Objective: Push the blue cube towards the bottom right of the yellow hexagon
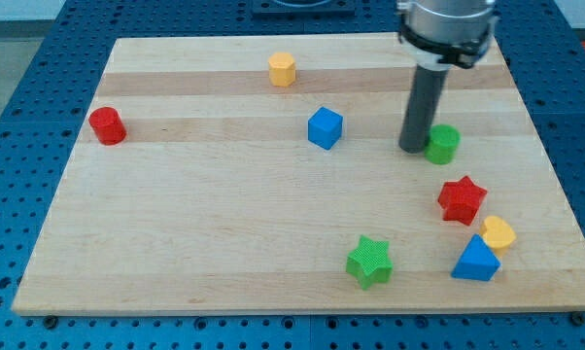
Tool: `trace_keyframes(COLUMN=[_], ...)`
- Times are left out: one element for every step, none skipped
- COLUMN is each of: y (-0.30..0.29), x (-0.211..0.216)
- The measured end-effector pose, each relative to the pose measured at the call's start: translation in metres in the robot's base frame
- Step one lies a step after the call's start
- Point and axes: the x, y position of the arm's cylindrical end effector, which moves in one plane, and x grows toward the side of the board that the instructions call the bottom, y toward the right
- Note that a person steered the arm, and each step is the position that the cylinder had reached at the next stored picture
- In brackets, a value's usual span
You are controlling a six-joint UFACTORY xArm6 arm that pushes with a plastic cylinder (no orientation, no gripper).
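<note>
Our tool is a plain rod with nothing to open or close; its tip (413,148) rests on the surface (224,243) toward the right edge, touching the left side of the green cylinder (443,144). The blue cube (325,127) sits left of the tip, apart from it. The yellow hexagon (282,69) lies near the top edge, up and left of the cube. Near the bottom right corner we see a red star (462,199), a yellow block (498,233) and a blue triangle (475,261). A green star (369,261) sits by the bottom edge, a red cylinder (107,125) by the left.
</note>
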Motion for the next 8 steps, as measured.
trace_keyframes(y=[-0.024, -0.043, -0.046, -0.075, -0.112, -0.074, -0.113, -0.130], x=[-0.020, -0.065, -0.083, -0.084, -0.066, -0.029, 0.010, -0.010])
